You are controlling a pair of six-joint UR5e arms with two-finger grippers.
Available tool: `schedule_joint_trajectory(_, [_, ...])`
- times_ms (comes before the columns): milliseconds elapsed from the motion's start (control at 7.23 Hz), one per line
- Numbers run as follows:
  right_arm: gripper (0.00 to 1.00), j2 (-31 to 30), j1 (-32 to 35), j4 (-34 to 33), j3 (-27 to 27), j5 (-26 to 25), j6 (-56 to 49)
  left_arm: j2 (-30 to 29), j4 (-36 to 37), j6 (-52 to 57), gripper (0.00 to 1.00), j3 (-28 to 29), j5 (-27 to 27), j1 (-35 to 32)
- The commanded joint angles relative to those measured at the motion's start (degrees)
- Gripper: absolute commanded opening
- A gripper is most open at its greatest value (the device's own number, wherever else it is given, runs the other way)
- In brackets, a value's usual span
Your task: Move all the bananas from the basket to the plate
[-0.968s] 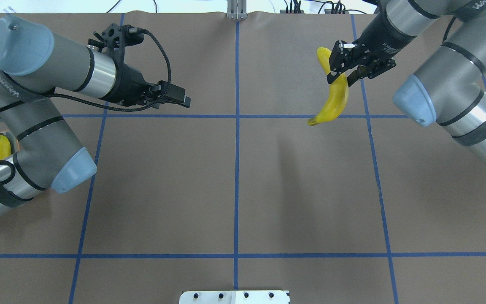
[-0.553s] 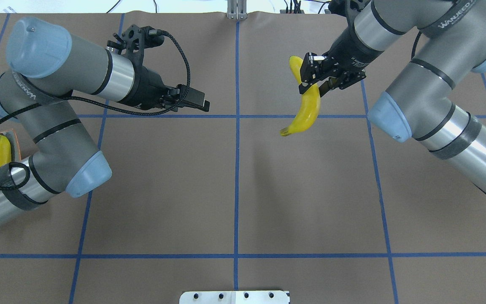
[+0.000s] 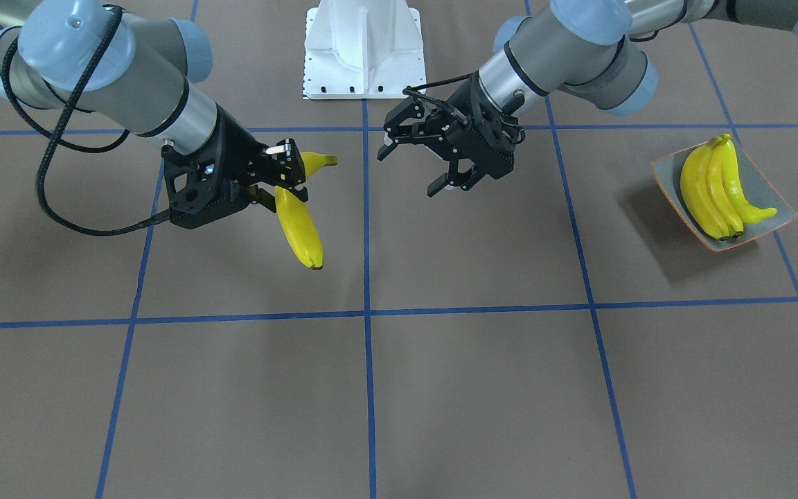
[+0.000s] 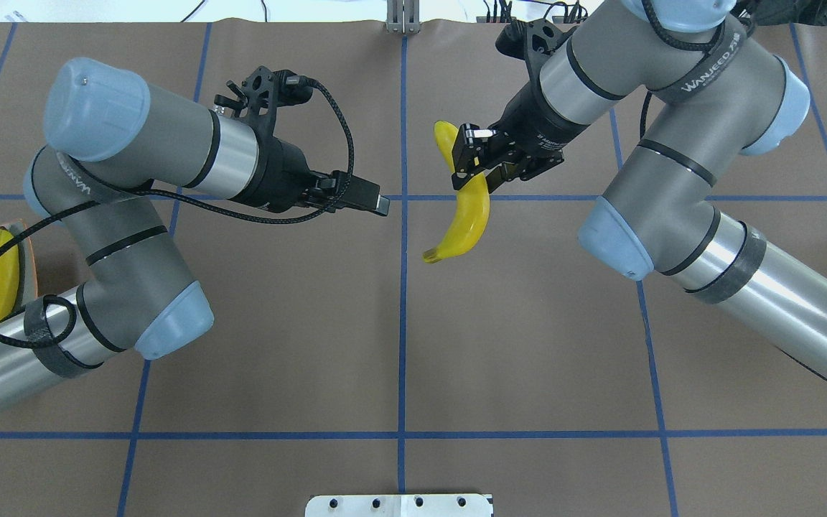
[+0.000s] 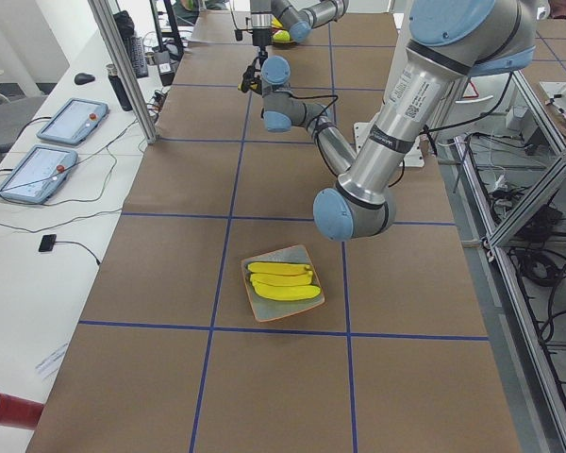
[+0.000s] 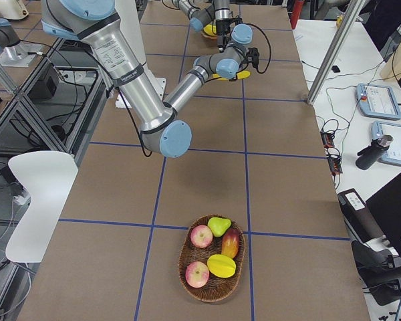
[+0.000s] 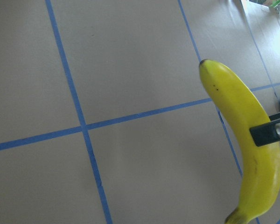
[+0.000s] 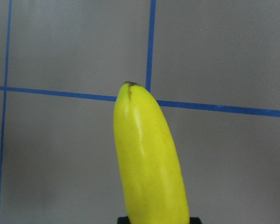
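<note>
Both arms have swung inward since a second ago. Our right gripper [image 4: 472, 172], clamped on a banana [image 4: 467, 222], holds it in the air just beside the blue centre line [image 4: 402, 345]. Our left gripper [image 3: 407, 172] hangs near it, jaws spread wide and holding nothing. Three bananas [image 3: 712, 186] lie on the plate [image 3: 663, 173] at our left end; the basket [image 6: 214, 295] sits at the right end.

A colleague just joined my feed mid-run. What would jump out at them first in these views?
The right hand holds a bright yellow banana in the air just to the robot's right of the table's centre line, with the open left hand facing it across that line. At the table's left end, three bananas already lie on the plate.
</note>
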Motion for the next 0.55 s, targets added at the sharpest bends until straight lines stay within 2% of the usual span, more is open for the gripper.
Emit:
schedule_joint_trajectory(0, [0.00,1.3,-2.5,-0.4,-0.1,-2.1,0.2,-0.9,-0.2,-0.2,0.99,0.0,0.1,1.6])
schedule_joint_trajectory(415, [0.00,4.1,-4.2,-0.7,-2.2,-4.3,4.0,-2.3,-0.1,-0.7,0.99,0.2,0.1,2.2])
